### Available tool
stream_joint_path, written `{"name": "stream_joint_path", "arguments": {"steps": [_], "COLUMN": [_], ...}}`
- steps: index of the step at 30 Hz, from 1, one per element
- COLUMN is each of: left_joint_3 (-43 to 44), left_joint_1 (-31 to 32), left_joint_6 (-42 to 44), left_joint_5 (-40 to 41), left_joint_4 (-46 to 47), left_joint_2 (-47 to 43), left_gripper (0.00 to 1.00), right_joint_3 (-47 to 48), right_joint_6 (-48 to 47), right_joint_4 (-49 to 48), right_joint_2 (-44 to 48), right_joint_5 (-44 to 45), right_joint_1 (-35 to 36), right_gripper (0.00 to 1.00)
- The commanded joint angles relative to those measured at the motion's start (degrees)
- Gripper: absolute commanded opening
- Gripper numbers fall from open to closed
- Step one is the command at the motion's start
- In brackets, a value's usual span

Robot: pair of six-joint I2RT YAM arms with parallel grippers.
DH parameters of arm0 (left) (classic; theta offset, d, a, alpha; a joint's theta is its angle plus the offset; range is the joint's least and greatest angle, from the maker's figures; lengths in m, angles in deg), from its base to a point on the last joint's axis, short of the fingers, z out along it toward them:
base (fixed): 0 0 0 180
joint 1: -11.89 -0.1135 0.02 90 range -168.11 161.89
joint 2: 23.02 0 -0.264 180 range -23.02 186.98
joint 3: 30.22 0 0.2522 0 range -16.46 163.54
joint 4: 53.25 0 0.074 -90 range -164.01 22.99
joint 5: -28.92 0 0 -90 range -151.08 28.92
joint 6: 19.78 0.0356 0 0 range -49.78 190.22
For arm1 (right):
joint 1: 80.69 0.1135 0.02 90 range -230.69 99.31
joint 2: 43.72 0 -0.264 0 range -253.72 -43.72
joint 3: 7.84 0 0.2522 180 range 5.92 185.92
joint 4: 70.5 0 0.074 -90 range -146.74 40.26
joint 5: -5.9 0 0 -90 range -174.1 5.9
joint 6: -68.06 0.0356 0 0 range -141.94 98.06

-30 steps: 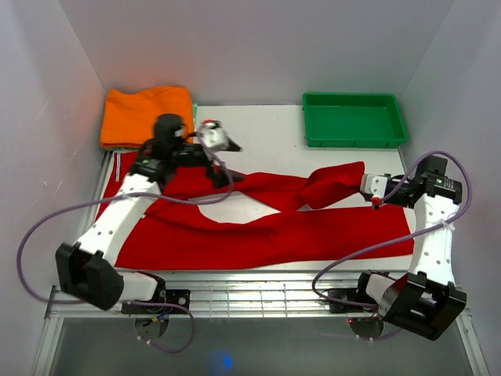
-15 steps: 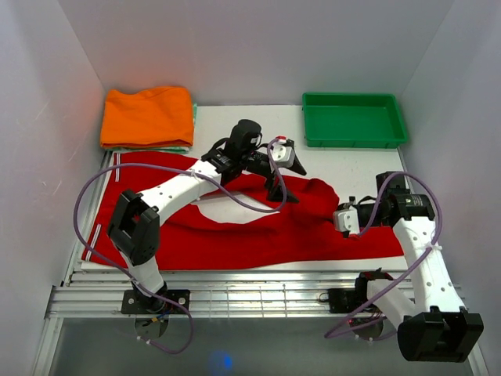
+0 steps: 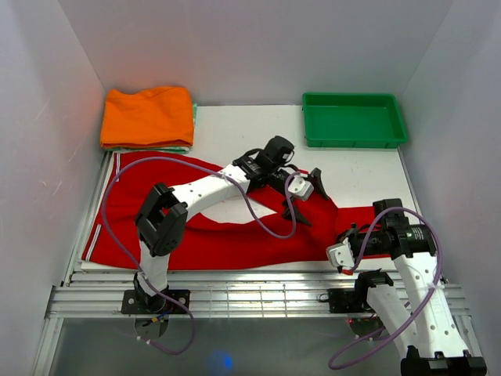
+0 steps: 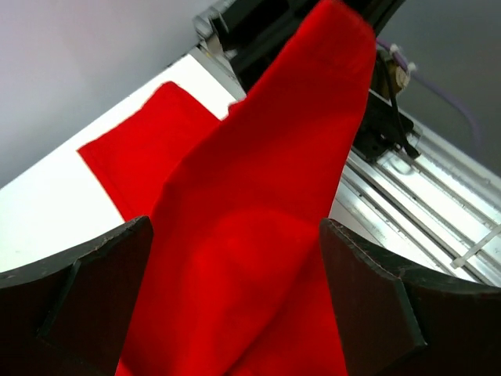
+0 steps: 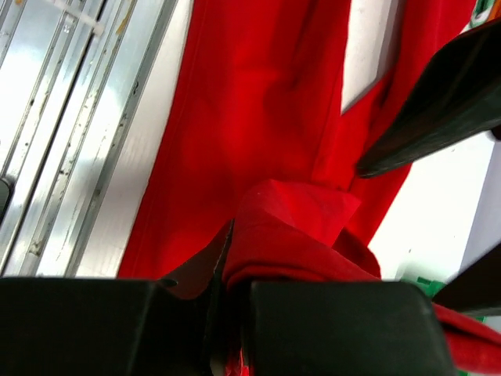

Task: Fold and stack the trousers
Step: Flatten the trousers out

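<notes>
White table point(image 3: 235, 125), red trousers point(image 3: 235, 239) across it, left fingers point(image 4: 86, 305) wide apart, right fingers point(image 5: 102, 329) clamped on trousers.

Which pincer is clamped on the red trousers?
The right pincer, shut on a bunched fold of the trousers; the left pincer stands wide open.

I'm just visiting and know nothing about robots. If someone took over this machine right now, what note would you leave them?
Left gripper: jaws wide open above the trousers, gripping nothing.
Right gripper: jaws shut on a bunch of trouser fabric near the table's front right edge.
Trousers: mostly flat across the table, with the waist end at the left.
Orange folded garment is at back left, green tray at back right.
Done: orange garment folded, red trousers not yet.
Left: fold the trousers, then stack them.
</notes>
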State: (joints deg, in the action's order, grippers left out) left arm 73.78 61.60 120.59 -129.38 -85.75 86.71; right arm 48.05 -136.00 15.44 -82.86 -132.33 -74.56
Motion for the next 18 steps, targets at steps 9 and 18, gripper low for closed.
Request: {"name": "stream_joint_path", "arguments": {"steps": [9,18], "left_joint_3": [9.9,12.3], "left_joint_1": [4.2,4.9], "left_joint_6": [11.9,14.5], "left_joint_5": [0.5,1.1], "left_joint_4": [-3.0,-1.1], "left_joint_2": [10.0,12.3], "left_gripper": [0.98,0.68], "right_joint_3": [-3.5,-1.7], "right_joint_6": [-36.2,-36.2], "right_joint_4": [3.1,2.2], "right_joint_2": [5.7,2.8], "right_joint_5": [4.5,5.0], "right_joint_1": [0.3,0.4], "right_gripper": [0.08,0.08]}}
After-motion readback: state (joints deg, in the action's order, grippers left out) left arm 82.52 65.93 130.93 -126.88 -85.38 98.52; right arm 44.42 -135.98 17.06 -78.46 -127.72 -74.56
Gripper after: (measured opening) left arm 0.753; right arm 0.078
